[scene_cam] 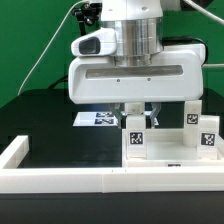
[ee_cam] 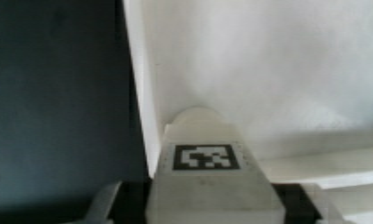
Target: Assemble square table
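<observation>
- Tagged table leg (ee_cam: 204, 165) sits clamped between the gripper (ee_cam: 204, 200) fingers (ee_cam: 115, 203).
- Keep it square; tabletop (ee_cam: 254, 70) lies just beyond.

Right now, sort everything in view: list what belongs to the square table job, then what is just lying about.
Belongs to the job:
- table leg, between the jaws
- square tabletop slab
- two more tagged legs, standing toward the exterior view's right

Just lying about:
- marker board
- white border wall
- black table
</observation>
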`<state>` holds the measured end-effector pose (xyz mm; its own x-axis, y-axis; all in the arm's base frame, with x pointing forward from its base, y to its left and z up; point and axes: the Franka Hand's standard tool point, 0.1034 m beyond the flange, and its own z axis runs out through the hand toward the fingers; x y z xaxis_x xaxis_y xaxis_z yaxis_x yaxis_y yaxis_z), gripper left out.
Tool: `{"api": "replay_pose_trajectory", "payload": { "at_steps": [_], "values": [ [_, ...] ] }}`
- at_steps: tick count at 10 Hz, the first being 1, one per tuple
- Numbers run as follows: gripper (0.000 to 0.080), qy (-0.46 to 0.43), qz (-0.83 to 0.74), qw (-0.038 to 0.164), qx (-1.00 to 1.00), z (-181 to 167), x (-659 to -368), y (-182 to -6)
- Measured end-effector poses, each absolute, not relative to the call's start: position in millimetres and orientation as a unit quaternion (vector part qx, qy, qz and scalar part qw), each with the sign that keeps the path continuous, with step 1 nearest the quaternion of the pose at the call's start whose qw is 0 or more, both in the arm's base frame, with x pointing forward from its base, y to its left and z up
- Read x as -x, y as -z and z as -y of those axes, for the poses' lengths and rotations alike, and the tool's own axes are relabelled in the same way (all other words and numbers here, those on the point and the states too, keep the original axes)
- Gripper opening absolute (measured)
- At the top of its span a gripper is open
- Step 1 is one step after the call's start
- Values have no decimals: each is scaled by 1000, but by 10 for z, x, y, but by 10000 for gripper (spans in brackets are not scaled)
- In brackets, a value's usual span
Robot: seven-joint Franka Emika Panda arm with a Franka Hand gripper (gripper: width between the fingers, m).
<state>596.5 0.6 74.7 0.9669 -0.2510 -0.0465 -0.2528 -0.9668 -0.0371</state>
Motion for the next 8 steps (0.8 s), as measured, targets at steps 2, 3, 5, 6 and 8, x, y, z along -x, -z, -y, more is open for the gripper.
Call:
{"api": "replay_pose_trajectory", "payload": {
  "at_steps": [2, 3, 5, 6, 8],
  "values": [
    [290, -17, -252, 17, 967, -35, -5960, -737],
    [291, -16, -310, 15, 951, -74, -5953, -734],
    [291, -18, -452, 15, 892, -140, -5957, -731],
    [291, -16, -523, 13, 852, -148, -5971, -730],
    [291, -18, -580, 12, 814, -146, -5986, -733]
  ]
}}
